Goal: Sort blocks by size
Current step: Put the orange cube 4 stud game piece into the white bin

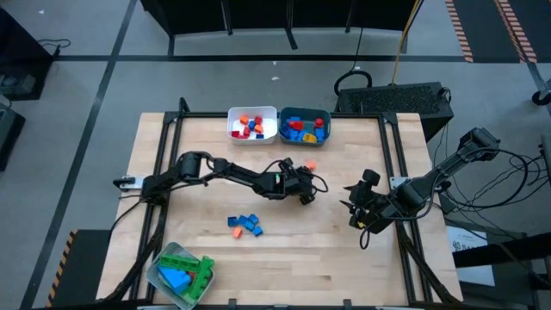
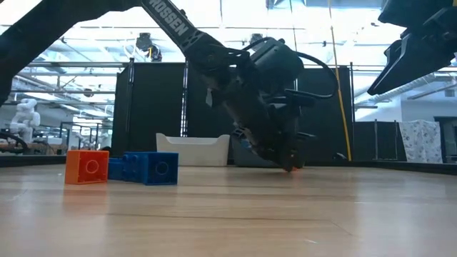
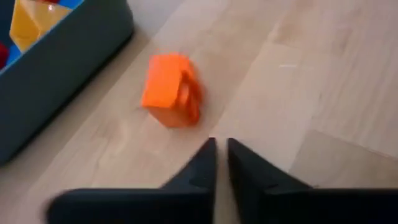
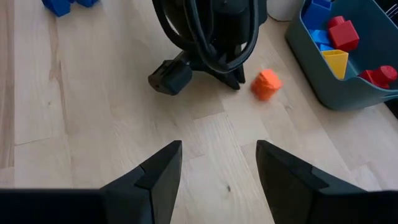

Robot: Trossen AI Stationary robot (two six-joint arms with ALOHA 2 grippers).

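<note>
The left gripper [image 3: 221, 152], fingers nearly together and empty, sits beside the small orange block [image 3: 171, 90]; light, rigid, slippery, best pinched across flat sides.

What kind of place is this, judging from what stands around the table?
Probably a robotics lab or workshop. The light wooden table stands on a grey floor with striped hazard tape, loose black cables lie beside it, and a white humanoid robot figure stands among framework in the large hall behind.
</note>
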